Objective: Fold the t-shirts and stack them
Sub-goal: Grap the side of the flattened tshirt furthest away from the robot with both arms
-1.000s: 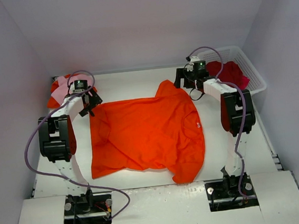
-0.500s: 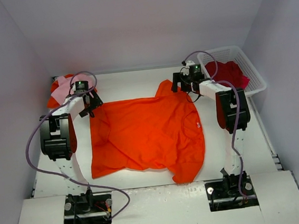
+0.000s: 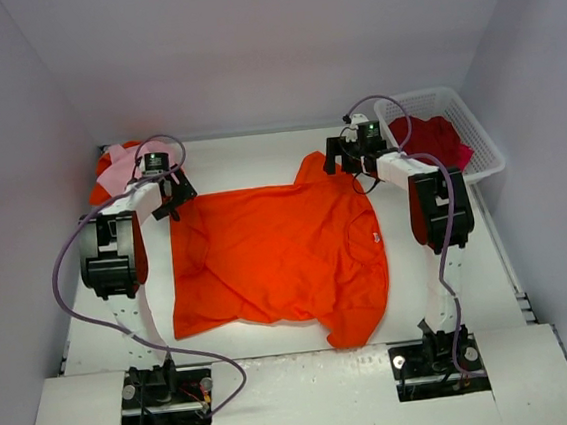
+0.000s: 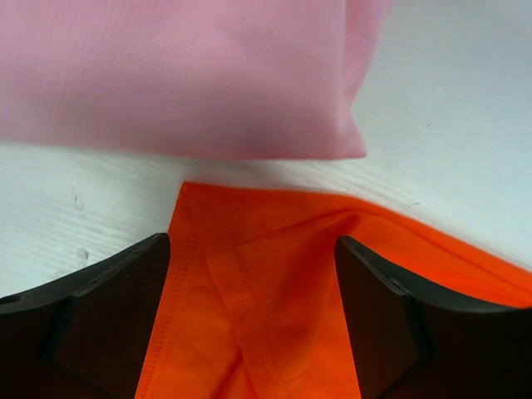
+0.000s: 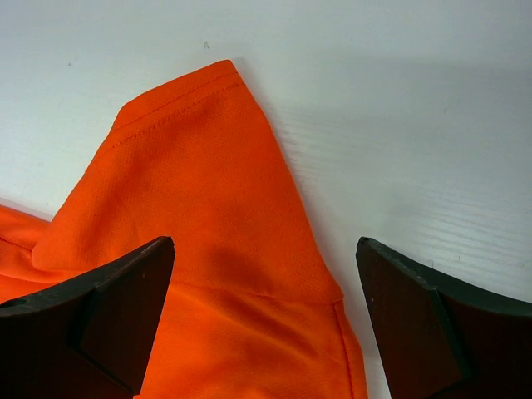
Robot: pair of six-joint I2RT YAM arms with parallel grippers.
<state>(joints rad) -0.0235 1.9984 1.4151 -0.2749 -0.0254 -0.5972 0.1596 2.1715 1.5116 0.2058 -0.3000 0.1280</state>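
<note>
An orange t-shirt [image 3: 277, 253] lies spread flat in the middle of the white table. My left gripper [image 3: 171, 197] is open at its far left corner; in the left wrist view the orange hem [image 4: 258, 291] lies between the dark fingers [image 4: 108, 307]. My right gripper [image 3: 343, 156] is open over the shirt's far right sleeve [image 5: 208, 216], one finger [image 5: 125, 307] on each side. A pink shirt [image 3: 114, 171] on an orange one lies at the far left, close to the left gripper, and shows in the left wrist view [image 4: 183, 75].
A white basket [image 3: 477, 134] at the far right holds a dark red garment [image 3: 435, 140]. Purple cables loop from both arms. White walls close in the table on three sides.
The right gripper has moved a little left and nearer, over the sleeve. The left gripper has hardly moved. The orange shirt has not moved.
</note>
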